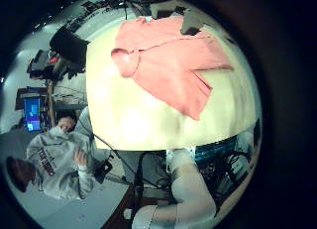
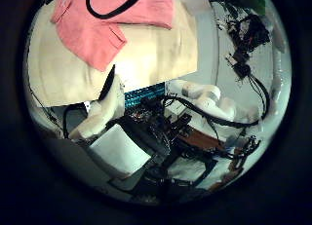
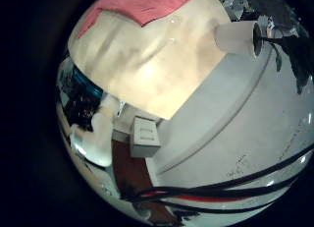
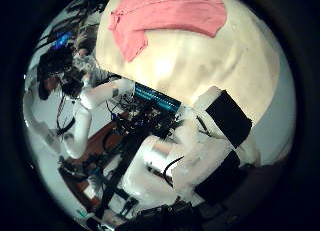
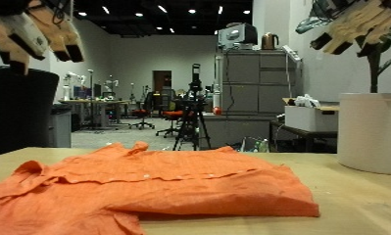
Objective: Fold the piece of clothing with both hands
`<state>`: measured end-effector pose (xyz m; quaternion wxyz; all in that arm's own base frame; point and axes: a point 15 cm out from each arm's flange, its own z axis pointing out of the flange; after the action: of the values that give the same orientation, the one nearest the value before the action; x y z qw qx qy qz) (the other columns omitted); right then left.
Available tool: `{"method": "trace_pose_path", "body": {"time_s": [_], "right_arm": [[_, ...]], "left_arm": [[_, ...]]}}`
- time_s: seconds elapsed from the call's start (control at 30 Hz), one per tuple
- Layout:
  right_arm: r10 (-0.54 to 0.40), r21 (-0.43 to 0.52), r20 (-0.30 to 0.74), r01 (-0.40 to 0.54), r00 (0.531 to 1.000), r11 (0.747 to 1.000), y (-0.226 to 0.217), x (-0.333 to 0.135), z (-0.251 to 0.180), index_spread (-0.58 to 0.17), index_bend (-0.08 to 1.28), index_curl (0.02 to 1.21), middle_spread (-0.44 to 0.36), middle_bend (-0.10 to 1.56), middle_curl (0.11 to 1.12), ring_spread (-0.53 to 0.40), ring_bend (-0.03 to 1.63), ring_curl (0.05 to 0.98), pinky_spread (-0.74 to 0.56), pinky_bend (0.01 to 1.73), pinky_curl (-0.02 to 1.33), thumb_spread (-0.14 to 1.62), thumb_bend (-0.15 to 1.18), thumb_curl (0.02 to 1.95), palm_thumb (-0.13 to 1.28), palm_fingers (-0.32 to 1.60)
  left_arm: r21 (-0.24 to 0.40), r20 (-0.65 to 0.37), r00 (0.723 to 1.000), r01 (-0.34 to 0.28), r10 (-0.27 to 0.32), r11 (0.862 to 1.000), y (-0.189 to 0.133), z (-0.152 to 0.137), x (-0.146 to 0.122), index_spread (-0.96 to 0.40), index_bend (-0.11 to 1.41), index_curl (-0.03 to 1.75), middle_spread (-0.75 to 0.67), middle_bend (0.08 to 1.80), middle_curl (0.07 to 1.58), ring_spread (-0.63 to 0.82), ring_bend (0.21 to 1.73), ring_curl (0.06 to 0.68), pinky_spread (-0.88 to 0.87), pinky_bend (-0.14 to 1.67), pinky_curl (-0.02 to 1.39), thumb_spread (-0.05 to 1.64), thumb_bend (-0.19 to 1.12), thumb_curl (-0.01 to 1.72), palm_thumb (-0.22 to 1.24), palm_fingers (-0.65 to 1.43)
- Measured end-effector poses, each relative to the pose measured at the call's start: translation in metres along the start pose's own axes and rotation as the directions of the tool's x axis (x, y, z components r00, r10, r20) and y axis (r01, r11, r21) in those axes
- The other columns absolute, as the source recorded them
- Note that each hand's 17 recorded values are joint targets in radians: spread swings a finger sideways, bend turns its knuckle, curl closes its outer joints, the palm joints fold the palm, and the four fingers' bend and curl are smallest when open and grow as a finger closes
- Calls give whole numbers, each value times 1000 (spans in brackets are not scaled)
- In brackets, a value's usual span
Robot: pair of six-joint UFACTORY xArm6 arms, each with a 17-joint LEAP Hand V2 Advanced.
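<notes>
Left hand, raised high above the table, fingers loose and empty, partly cut off at the top edge. Orange shirt spread flat on the table below, near edge cut off. Right hand, also raised, fingers relaxed, holding nothing, upper part out of view.

outside view low at table edge, palm views high above, all sharing shirt

Open air between both raised hands and the orange shirt spread on the table; white cylindrical pot blocks the 3 o'clock edge.
</notes>
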<state>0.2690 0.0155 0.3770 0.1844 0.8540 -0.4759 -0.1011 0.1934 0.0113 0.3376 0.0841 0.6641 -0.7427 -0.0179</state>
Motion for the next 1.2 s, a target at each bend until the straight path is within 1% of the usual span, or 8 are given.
{"method": "trace_pose_path", "body": {"time_s": [0.3,0.53,0.7,0.8,0.9,1.07,1.13,1.2], "right_arm": [[-5,3,-1,5,1000,1000,-6,4,-5,-331,182,338,35,181,299,196,259,263,328,203,301,1501,1,274,761,216],[0,-7,17,0,1000,1000,-11,6,-4,-326,184,342,43,180,297,197,256,263,336,198,304,1497,-5,272,750,215],[13,-24,29,-12,1000,1000,-10,4,2,-319,182,343,47,180,296,197,245,260,337,200,308,1498,-5,273,746,210],[13,-30,29,-12,999,999,-9,3,4,-317,184,343,52,177,295,197,246,260,338,201,310,1494,-7,270,736,208],[15,-34,30,-14,999,999,-10,3,5,-316,187,344,58,177,294,197,246,260,339,197,311,1492,-5,270,732,205],[27,-61,52,-24,998,998,-16,8,13,-306,187,348,65,176,291,202,235,260,341,199,311,1497,-5,267,726,194],[24,-60,67,-20,997,998,-18,6,14,-305,188,349,71,173,289,204,235,260,342,200,312,1498,-4,266,725,192],[20,-52,89,-16,996,999,-21,2,15,-304,189,351,73,176,287,205,231,259,343,199,313,1499,-4,265,724,190]], "left_arm": [[0,7,1000,-14,14,1000,-11,-7,0,42,162,317,70,289,378,395,467,184,374,201,299,1075,-23,395,560,243],[-28,6,998,-60,60,998,-20,12,8,42,166,318,56,300,382,392,461,182,372,196,298,1079,-23,392,556,249],[-60,9,994,-109,110,992,-27,40,23,50,161,317,61,281,378,392,470,184,373,202,301,1080,-23,391,555,239],[-80,17,984,-173,175,982,-36,67,37,56,160,315,70,257,373,395,476,185,373,215,306,1078,-26,389,547,224],[-107,27,975,-218,222,970,-45,88,46,63,152,308,78,249,370,396,482,188,373,227,309,1077,-33,380,506,212],[-209,49,964,-247,262,946,-61,126,44,102,143,296,167,193,358,444,492,193,426,262,321,1077,-36,362,443,118],[-242,79,959,-247,273,938,-67,136,37,117,136,287,218,185,349,464,487,191,445,278,325,1074,-37,351,419,71],[-261,123,952,-240,279,935,-73,144,26,135,142,282,284,174,339,488,494,197,459,293,331,1073,-36,340,397,14]]}}
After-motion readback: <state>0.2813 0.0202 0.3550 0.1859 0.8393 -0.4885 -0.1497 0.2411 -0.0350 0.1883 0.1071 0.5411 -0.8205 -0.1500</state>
